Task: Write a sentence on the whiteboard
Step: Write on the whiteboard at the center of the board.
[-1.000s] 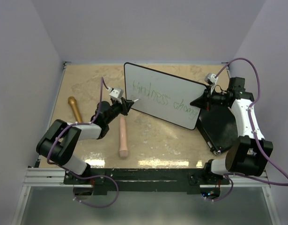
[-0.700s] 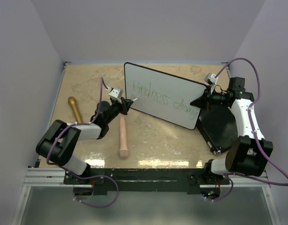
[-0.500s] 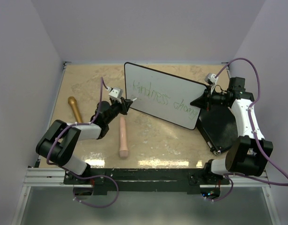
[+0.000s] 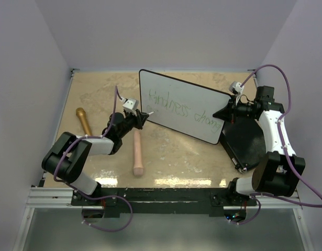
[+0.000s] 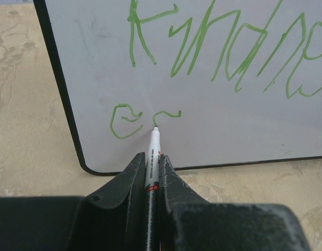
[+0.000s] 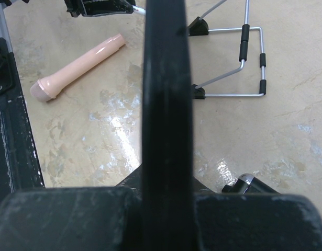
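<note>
Over the last second the left hand has edged slightly rightward along the lower left part of the whiteboard; nothing else has shifted.

The whiteboard sits at the back middle of the surface, turned at an angle, with its left corner farther back than its right end. The sentence runs across it in thin green strokes, reading roughly "kindness chang" from above. The left wrist view shows a second line started beneath the first, two small curled green marks near the board's lower left corner.

A marker is pinched between the nearly closed fingers of the left hand, and its tip touches the board at the end of the second mark. The right hand is clamped on the board's right edge. In its wrist view the black rim runs straight up between the fingers.

A wire stand stands on the surface behind the board. A black flat case lies just right of the board, under the right arm. A pink rod lies near the left hand, and a gold, microphone-shaped object lies farther left.
</note>
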Robot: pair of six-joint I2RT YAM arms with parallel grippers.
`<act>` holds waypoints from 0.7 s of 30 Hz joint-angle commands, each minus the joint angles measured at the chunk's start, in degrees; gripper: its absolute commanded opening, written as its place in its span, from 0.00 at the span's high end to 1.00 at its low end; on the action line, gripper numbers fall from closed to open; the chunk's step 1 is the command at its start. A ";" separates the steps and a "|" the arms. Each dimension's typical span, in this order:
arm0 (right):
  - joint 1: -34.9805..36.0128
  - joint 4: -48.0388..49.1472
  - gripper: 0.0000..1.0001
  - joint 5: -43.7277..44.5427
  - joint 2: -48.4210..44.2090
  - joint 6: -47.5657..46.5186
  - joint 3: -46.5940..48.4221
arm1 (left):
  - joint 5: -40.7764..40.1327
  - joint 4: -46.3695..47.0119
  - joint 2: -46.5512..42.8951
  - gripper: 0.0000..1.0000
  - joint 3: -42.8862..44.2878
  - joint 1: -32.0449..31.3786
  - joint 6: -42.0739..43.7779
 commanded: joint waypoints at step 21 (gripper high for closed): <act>0.52 -0.68 1.00 3.59 0.17 -2.08 0.08 | 3.91 -2.52 2.84 1.00 4.52 -0.17 0.94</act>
